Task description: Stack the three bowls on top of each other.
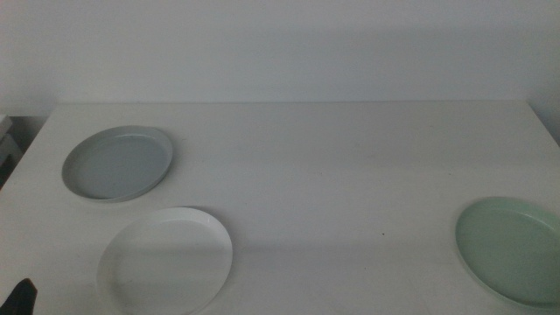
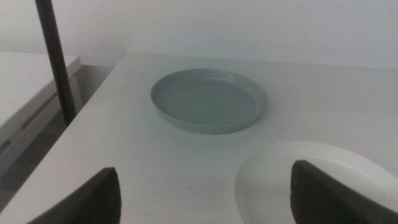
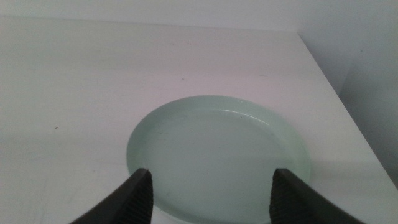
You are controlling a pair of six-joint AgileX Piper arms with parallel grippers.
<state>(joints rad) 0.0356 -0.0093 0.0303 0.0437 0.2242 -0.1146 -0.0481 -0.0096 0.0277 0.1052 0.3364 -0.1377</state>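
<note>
The grey bowl (image 1: 117,163) sits at the far left of the table; it also shows in the left wrist view (image 2: 209,99). The white bowl (image 1: 166,260) lies in front of it near the table's front edge, partly seen in the left wrist view (image 2: 311,183). The mint green bowl (image 1: 512,249) lies at the right edge; it also shows in the right wrist view (image 3: 217,155). My left gripper (image 2: 205,199) is open, raised over the table at the front left, short of the white bowl; only its tip (image 1: 22,297) shows in the middle view. My right gripper (image 3: 211,196) is open over the green bowl's near rim.
The white table (image 1: 332,175) ends at a pale wall behind. A dark pole (image 2: 56,59) and a lower white surface (image 2: 25,81) stand beyond the table's left edge. The table's right edge (image 3: 336,93) runs close to the green bowl.
</note>
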